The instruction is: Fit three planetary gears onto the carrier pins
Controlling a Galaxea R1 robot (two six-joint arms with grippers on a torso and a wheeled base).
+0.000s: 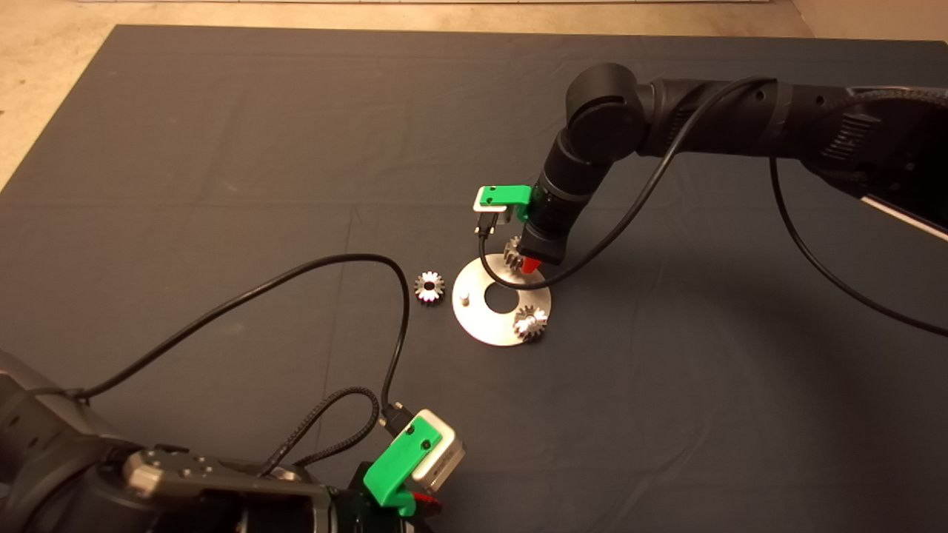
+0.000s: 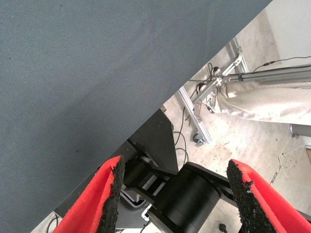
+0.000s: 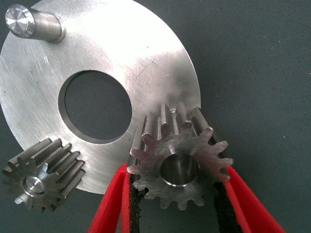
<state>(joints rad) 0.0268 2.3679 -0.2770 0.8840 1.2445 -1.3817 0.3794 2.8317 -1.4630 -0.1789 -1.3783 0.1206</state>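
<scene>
**Gear count at the carrier: one on the disc, one held above it, one loose on the mat**

Three planetary gears in all. Gear one [image 3: 179,167] sits between my right gripper's [image 3: 177,204] two red fingers, pads pressed on opposite sides of its teeth; it is over the rim of the carrier disc [image 3: 146,63], at the disc's far edge in the head view [image 1: 513,255]. I see metal down its bore but it is not fully seated on a pin.

Gear two [image 3: 43,174] rests on the disc's near-right edge, with a pin end showing in its centre hole; head view confirms it [image 1: 531,323].

Gear three [image 1: 429,286] lies flat on the dark mat [image 1: 222,185], just beside the disc's left edge and not touching it.

Carrier pins: one bare pin [image 3: 34,23] stands upright on the disc, nearest the loose gear. The disc has one central hole [image 3: 95,105].

My right arm reaches in from the right, wrist pointing down at the disc. My left gripper [image 2: 175,194] is parked at the mat's lower left edge, fingers part open with nothing between them; its camera shows mat edge, floor and a metal frame beyond.
</scene>
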